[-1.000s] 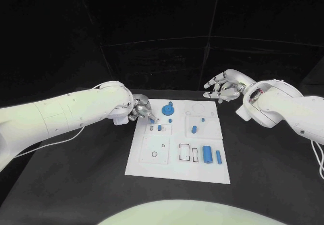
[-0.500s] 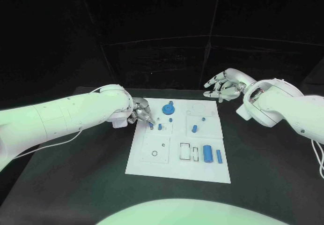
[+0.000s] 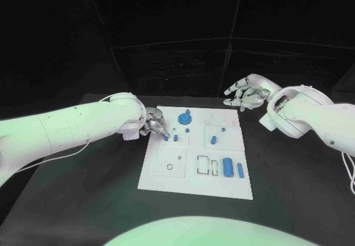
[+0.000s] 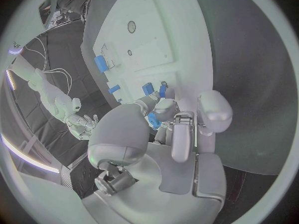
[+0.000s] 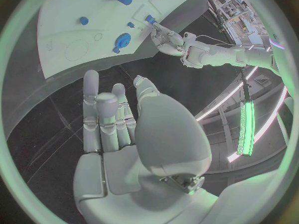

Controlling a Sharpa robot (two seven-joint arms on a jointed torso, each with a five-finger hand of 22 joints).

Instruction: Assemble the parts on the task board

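A white rectangular task board (image 3: 194, 174) lies in the middle of a black table (image 3: 89, 195), its long axis running from the near edge toward the far edge. Small blue parts sit on it. Near the far left corner stands a round blue disc (image 3: 184, 120) with a small blue part just beyond it. Two blue cylinders (image 3: 232, 168), one thick and one thin, lie side by side near the right edge, both pointing along the board's length. A short blue bar (image 3: 212, 140) lies in the middle, slightly tilted, with a tiny blue peg (image 3: 222, 130) just beyond it. Two more small pegs (image 3: 175, 139) stand near the left edge.

The left hand (image 3: 153, 123) is at the board's left edge, its fingers pinching a small blue part (image 4: 154, 120) just above the board. The right hand (image 3: 246, 94) hovers beyond the far right corner, holding nothing, its fingers loosely spread.
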